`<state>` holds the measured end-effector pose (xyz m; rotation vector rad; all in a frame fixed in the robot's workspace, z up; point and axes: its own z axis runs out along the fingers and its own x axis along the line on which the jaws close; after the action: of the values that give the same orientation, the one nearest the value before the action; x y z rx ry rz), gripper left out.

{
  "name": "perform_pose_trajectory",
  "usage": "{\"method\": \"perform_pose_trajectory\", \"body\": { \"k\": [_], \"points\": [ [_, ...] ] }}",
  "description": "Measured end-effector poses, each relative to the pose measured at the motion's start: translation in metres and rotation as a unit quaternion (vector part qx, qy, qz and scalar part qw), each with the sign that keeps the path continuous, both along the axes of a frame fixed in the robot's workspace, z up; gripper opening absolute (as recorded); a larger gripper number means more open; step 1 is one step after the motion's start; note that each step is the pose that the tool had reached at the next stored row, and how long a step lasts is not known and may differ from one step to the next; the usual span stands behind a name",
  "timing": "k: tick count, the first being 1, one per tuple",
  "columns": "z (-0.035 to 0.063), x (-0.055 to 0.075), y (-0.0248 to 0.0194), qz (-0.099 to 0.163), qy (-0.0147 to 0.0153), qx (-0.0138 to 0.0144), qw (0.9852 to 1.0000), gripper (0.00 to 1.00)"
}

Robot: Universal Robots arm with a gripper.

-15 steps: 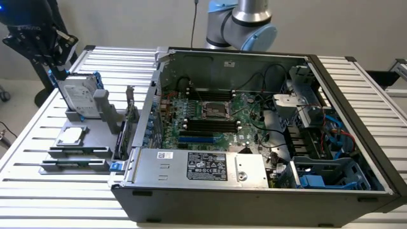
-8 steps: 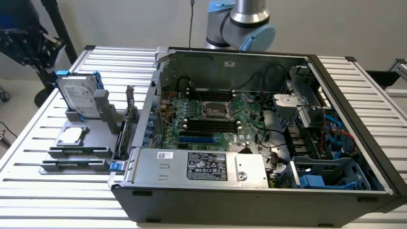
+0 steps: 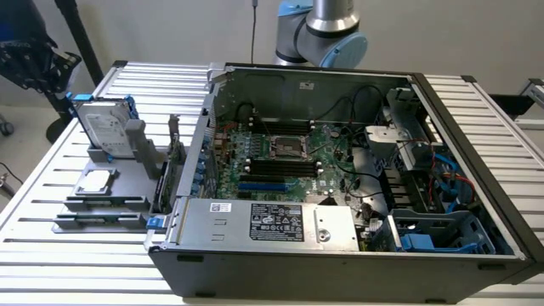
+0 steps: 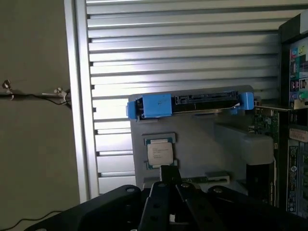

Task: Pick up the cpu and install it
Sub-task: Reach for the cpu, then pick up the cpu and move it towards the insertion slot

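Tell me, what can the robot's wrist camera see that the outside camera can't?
Wrist view's own: a thin cable beside the table. Exterior view's own: the open computer's motherboard with its socket, the power supply and the robot arm. Shared: the gripper, shut with nothing in it, the cpu lying in its grey holder, the hard drive in its blue bracket, and the slatted table.

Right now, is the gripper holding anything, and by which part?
Nothing. The gripper is shut and empty; the cpu lies on its grey stand.
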<state>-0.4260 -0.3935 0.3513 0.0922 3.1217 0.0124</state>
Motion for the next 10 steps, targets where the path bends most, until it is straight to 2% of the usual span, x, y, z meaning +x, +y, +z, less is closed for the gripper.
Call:
{"method": "perform_pose_trajectory", "body": {
  "k": [10],
  "points": [
    [0.0,0.0,0.0,0.0,0.0002,0.0,1.0,0.11]
  ]
}}
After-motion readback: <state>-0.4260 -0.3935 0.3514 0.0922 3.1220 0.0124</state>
